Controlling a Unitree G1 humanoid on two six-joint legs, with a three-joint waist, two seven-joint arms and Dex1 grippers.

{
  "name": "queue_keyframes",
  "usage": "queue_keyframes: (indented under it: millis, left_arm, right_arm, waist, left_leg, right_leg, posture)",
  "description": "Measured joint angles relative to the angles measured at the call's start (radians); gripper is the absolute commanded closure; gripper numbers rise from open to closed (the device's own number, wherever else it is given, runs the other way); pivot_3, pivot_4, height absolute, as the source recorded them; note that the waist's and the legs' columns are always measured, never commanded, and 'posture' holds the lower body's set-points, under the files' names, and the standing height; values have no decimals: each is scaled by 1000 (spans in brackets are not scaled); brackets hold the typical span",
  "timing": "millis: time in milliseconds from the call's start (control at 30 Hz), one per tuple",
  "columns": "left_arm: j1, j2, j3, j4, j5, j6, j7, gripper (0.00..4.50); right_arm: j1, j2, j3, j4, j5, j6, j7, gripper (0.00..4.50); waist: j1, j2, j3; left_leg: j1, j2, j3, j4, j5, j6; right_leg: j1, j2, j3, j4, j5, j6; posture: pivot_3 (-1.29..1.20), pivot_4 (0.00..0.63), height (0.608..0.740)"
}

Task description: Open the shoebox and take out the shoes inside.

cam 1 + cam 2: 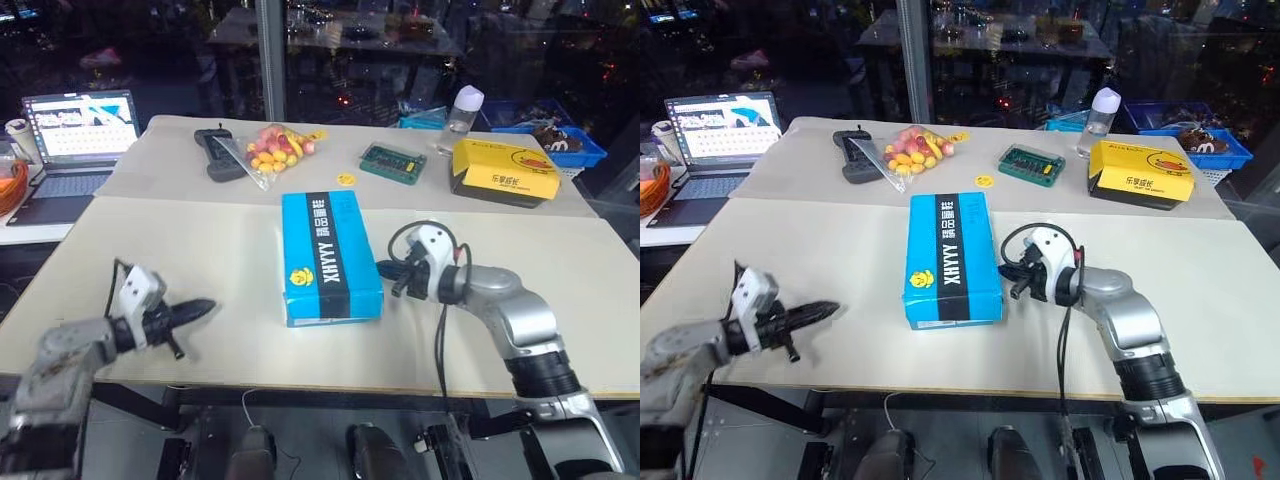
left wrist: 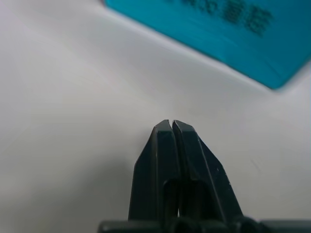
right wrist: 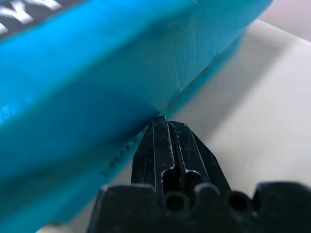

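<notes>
The bright blue shoebox lies flat in the middle of the near table with its lid down; a black band with white lettering crosses its top. The shoes are hidden inside. My right gripper is shut and empty, its tips pressed to the box's right side where the lid edge meets the base. My left gripper is also shut and empty, hovering over the bare table well to the left of the box, pointing toward it. In the left wrist view a corner of the shoebox lies beyond the closed fingertips.
A yellow box with a dark base, a green circuit board, a bag of small fruit, a black device and a clear bottle sit on the far table. An open laptop stands at far left.
</notes>
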Motion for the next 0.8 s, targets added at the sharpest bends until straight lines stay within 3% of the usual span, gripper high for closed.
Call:
queue_keyframes:
  millis: [67,167,300,500,700,800]
  left_arm:
    - [116,-30,77,-103,-24,-7,37,4422]
    - [222,-106,89,-265,-73,16,98,4422]
    - [238,-103,68,-414,-98,42,136,4422]
    - [193,-62,6,-426,-93,61,153,4422]
    - [158,-44,-20,-441,-108,90,167,4422]
    - [160,-35,-21,-444,-115,105,172,4422]
  right_arm:
    - [-13,37,-6,22,28,0,12,4500]
    - [-32,43,-12,52,36,0,17,4500]
    - [-65,72,-31,72,61,0,15,4500]
    - [-123,107,-4,97,54,1,9,4500]
    - [-392,98,131,-2,-10,4,58,4500]
    - [-542,159,157,58,-28,-1,64,4500]
  waist:
    - [-6,0,0]
    - [-4,0,0]
    - [-4,0,0]
    - [-17,2,1]
    - [-33,4,2]
    - [-35,4,2]
  left_leg:
    - [1,0,0,0,-1,-1]
    - [0,0,0,0,-1,-2]
    - [2,0,0,-2,-4,-6]
    - [3,0,0,-3,-3,-5]
    - [0,0,0,-5,1,2]
    - [-1,0,0,-6,1,2]
  right_leg:
    - [0,0,0,-1,0,-1]
    - [-1,0,0,0,0,-1]
    - [-1,0,0,0,1,-2]
    - [-3,1,0,0,1,-2]
    - [-12,1,0,8,1,-4]
    - [-15,1,0,10,1,-4]
  posture:
    - [0,150,664]
    - [0,150,664]
    - [0,150,664]
    - [0,150,664]
    - [0,150,664]
    - [0,150,664]
